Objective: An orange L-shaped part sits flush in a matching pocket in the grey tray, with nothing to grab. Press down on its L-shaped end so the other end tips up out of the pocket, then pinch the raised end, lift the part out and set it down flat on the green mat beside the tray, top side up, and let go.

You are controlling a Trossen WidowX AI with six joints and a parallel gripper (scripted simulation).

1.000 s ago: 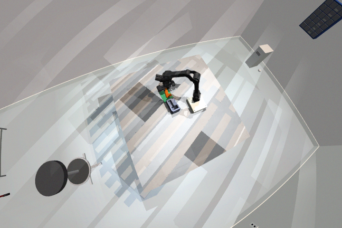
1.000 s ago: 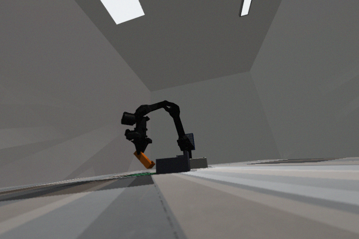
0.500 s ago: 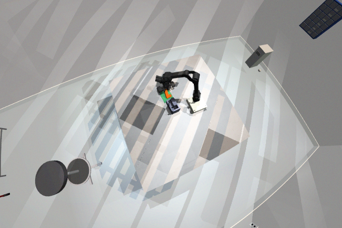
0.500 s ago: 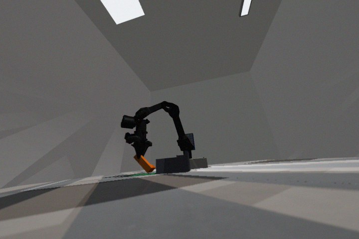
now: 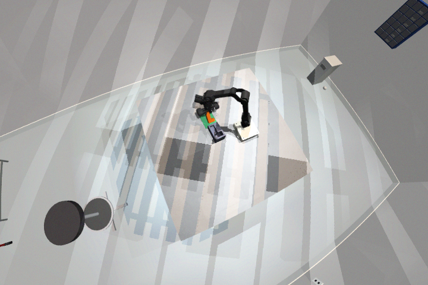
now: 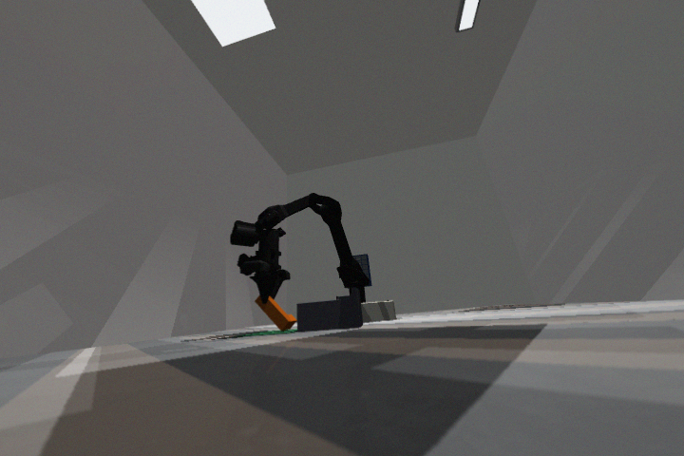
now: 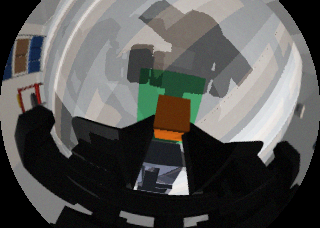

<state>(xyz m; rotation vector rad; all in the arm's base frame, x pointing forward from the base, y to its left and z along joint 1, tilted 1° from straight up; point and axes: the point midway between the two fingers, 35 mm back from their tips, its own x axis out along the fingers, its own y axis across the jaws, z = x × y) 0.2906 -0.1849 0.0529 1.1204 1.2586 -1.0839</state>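
Observation:
My gripper (image 6: pixel 267 297) (image 7: pixel 170 120) (image 5: pixel 205 112) is shut on one end of the orange L-shaped part (image 6: pixel 275 313) (image 7: pixel 174 115) (image 5: pixel 210 117). The part hangs tilted, its free end pointing down toward the green mat (image 5: pixel 205 123) (image 7: pixel 148 98) (image 6: pixel 262 332), close above it or just touching; I cannot tell which. The grey tray (image 5: pixel 218 134) (image 6: pixel 327 314) stands right beside the mat with its pocket empty. In the wrist view the part covers the near middle of the mat.
The arm's white base plate (image 5: pixel 246 132) (image 6: pixel 377 310) stands just behind the tray. A grey box (image 5: pixel 323 69) stands at the far corner of the glass floor. A round dark stand (image 5: pixel 65 222) is far off at the left.

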